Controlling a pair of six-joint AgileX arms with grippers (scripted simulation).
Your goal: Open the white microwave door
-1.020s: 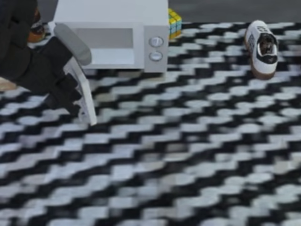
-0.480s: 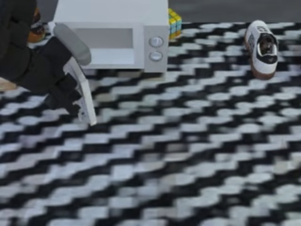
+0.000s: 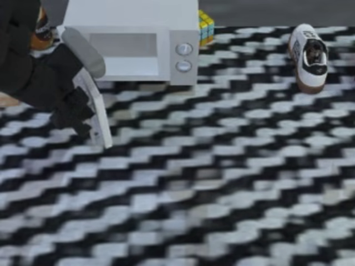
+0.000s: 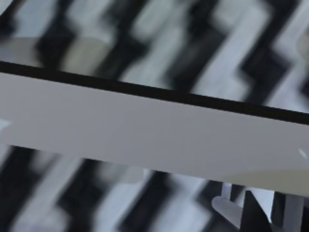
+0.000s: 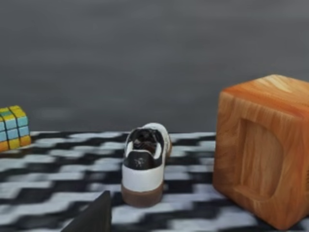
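Note:
The white microwave [image 3: 133,16] stands at the back left of the table, its two round knobs [image 3: 183,49] on the strip to the right of the bare cavity. Its door [image 3: 99,113] is swung far out toward the front left, standing almost edge-on to the oven front. My left gripper [image 3: 83,124] is at the handle on the door's outer face, with the black arm reaching in from the left. In the left wrist view the door [image 4: 154,130] fills a broad pale band, with one dark finger [image 4: 256,215] beside it. My right gripper [image 5: 94,217] stays parked, out of the top view.
A white and black shoe [image 3: 308,55] lies at the back right, also facing the right wrist camera [image 5: 143,164]. A coloured puzzle cube [image 3: 206,26] sits behind the microwave's right side. A wooden block [image 5: 265,174] stands near the shoe. The black-and-white patterned cloth [image 3: 222,183] covers the table.
The door has swung a little farther to the left, and my left gripper has moved slightly left with it. Nothing else has shifted.

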